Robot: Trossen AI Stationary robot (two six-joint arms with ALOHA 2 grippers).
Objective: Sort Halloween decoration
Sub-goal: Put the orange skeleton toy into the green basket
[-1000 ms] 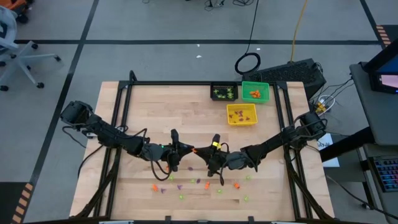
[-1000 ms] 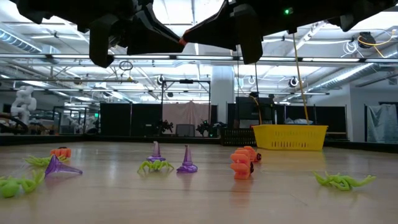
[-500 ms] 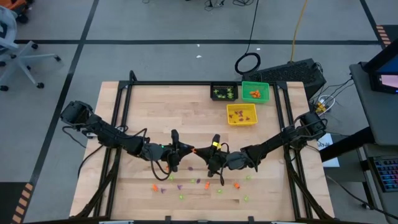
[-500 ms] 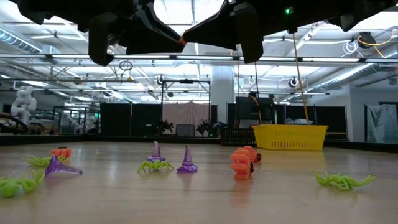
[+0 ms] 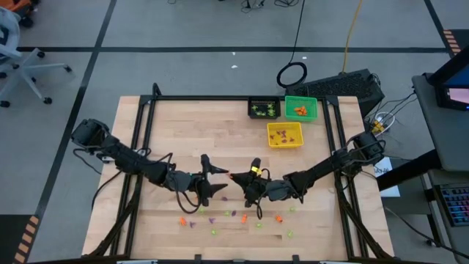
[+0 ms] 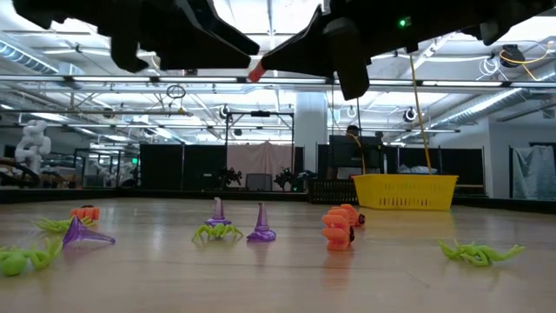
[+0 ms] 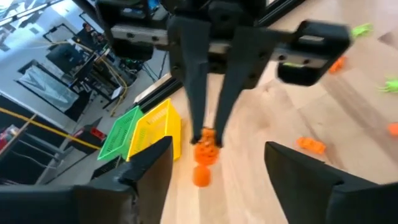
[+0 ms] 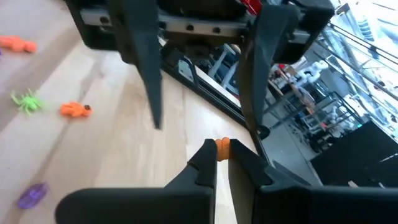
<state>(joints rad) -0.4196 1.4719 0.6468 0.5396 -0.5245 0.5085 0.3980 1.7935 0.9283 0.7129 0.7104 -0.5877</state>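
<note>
My two grippers meet tip to tip above the middle of the table. An orange trinket (image 8: 222, 147) hangs between them, with my right gripper (image 5: 236, 178) shut on it. My left gripper (image 5: 218, 177) is open, and its fingers (image 8: 149, 81) stand wide on either side of the trinket without touching it. Several more orange, purple and light-green trinkets (image 5: 245, 218) lie loose on the table near the front edge, below the grippers. In the low view the held trinket (image 6: 254, 72) shows high above the tabletop. My right gripper pinches the orange trinket by one end (image 7: 205, 138) between its two fingers. The fingers come in about level from the table's right side. The trinket is lifted clear of the table, and the rest of it (image 7: 201, 176) sticks out past the fingertips.
At the far right stand three small bins: black (image 5: 264, 108), green (image 5: 300, 108) and yellow (image 5: 284, 134), each with trinkets in it. A black frame (image 5: 146, 132) runs along the table's left, right and far sides. The wood between grippers and bins is bare.
My left gripper has opened wide and let go of the orange trinket, rolling a little as it did. The trinket stays where it was, held in my right gripper's shut fingers. Neither arm has shifted its place.
</note>
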